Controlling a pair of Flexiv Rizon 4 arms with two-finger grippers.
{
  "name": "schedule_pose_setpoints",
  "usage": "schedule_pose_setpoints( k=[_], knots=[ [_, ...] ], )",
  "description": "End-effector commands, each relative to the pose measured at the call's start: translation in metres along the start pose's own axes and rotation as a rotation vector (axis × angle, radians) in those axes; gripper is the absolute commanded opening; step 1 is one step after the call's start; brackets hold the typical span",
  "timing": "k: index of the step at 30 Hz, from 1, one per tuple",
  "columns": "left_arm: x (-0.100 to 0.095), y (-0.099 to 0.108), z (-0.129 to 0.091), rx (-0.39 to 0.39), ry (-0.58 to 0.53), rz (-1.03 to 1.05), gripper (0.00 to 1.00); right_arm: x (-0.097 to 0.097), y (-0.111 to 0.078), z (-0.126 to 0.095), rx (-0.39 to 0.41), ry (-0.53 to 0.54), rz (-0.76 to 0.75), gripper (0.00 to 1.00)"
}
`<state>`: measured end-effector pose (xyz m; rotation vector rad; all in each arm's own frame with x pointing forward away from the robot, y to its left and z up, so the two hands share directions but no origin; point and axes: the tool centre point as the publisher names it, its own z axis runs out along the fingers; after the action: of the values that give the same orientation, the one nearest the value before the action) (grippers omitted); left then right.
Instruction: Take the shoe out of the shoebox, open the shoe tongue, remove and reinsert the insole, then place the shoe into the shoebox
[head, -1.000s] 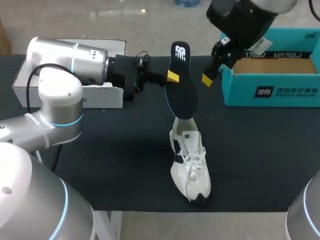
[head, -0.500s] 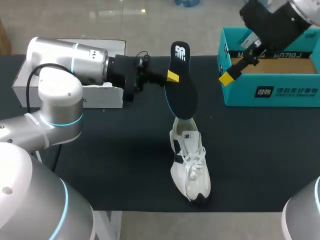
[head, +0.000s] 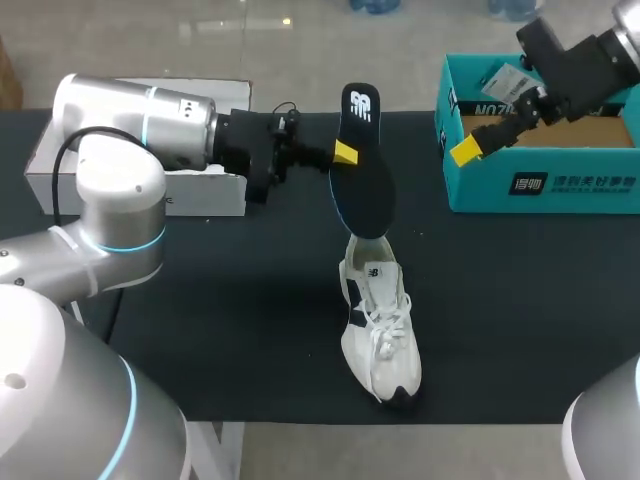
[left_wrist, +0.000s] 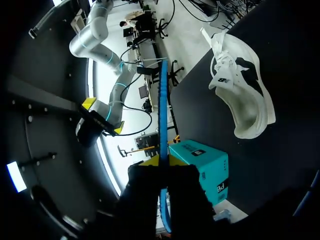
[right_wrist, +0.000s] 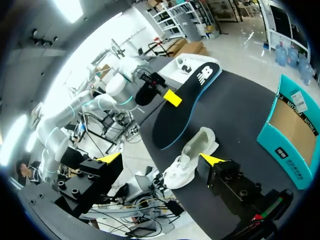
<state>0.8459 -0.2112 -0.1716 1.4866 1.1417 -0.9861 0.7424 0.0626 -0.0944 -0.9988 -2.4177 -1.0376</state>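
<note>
Insole out of shoe, gripped by L tool; R tool free by the box.

Nearest: white shoe lies on the worktop, toe twd front edge, well apart from the box. Just behind it the dark insole is held roughly level, flat face up, well above the worktop and clear of the shoe. L tool is clamped on the insole's edge abt mid-length, fingers on either side. Farthest: teal shoebox at R rear, open, no shoe in it. R tool hangs by its front-left corner, gaping, holding nothing. Step, I reckon: the insole out/back-in bit. To do it well: keep insole in line w/ shoe's length, feed near end down twd the toe, push slow. Shoe is loose & light, likely to slide or tip, so R tool shd pin the heel or hold the tongue back first.
</note>
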Motion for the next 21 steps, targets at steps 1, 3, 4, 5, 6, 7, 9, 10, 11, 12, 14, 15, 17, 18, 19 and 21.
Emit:
schedule_pose_setpoints(
  k=[1, 3, 4, 5, 6, 7, 9, 10, 11, 12, 14, 15, 17, 18, 19, 21],
  knots=[
    [0.001, 0.001, 0.002, -0.001, -0.002, 0.002, 0.00, -0.010, 0.021, 0.020, 0.017, 0.105, -0.022, 1.00],
    [0.001, 0.001, 0.002, -0.001, -0.002, 0.002, 0.00, -0.013, 0.025, 0.029, -0.002, 0.113, -0.024, 1.00],
    [0.001, 0.001, 0.002, -0.001, -0.002, 0.002, 0.00, -0.015, 0.027, 0.033, -0.038, 0.124, -0.036, 1.00],
    [0.001, 0.001, 0.002, -0.001, -0.002, 0.002, 0.00, -0.016, 0.028, 0.037, -0.055, 0.139, -0.034, 1.00],
    [0.001, 0.001, 0.002, -0.001, -0.002, 0.002, 0.00, -0.018, 0.030, 0.042, -0.071, 0.146, -0.039, 1.00],
    [0.001, 0.001, 0.002, -0.001, -0.002, 0.002, 0.00, -0.019, 0.032, 0.046, -0.095, 0.148, -0.051, 1.00],
    [0.001, 0.001, 0.002, -0.001, -0.002, 0.002, 0.00, -0.021, 0.035, 0.054, -0.113, 0.166, -0.052, 1.00],
    [0.001, 0.001, 0.002, -0.001, -0.002, 0.002, 0.00, -0.022, 0.036, 0.058, -0.125, 0.158, -0.050, 1.00],
    [0.001, 0.001, 0.002, -0.001, -0.002, 0.002, 0.00, -0.023, 0.036, 0.061, -0.141, 0.169, -0.055, 1.00],
    [0.001, 0.001, 0.002, -0.001, -0.002, 0.002, 0.00, -0.024, 0.037, 0.065, -0.158, 0.177, -0.052, 1.00],
    [0.001, 0.001, 0.002, -0.001, -0.002, 0.002, 0.00, -0.027, 0.038, 0.071, -0.174, 0.183, -0.049, 1.00],
    [0.001, 0.001, 0.002, -0.001, -0.002, 0.002, 0.00, -0.028, 0.038, 0.074, -0.186, 0.189, -0.048, 1.00],
    [0.001, 0.001, 0.002, -0.001, -0.002, 0.002, 0.00, -0.030, 0.039, 0.079, -0.204, 0.197, -0.045, 1.00],
    [0.001, 0.001, 0.002, -0.001, -0.002, 0.002, 0.00, -0.031, 0.039, 0.082, -0.215, 0.208, -0.044, 1.00],
    [0.001, 0.001, 0.002, -0.001, -0.002, 0.002, 0.00, -0.032, 0.039, 0.084, -0.219, 0.210, -0.045, 1.00],
    [0.001, 0.001, 0.002, -0.001, -0.002, 0.002, 0.00, -0.035, 0.041, 0.088, -0.222, 0.218, -0.041, 1.00]
  ],
)
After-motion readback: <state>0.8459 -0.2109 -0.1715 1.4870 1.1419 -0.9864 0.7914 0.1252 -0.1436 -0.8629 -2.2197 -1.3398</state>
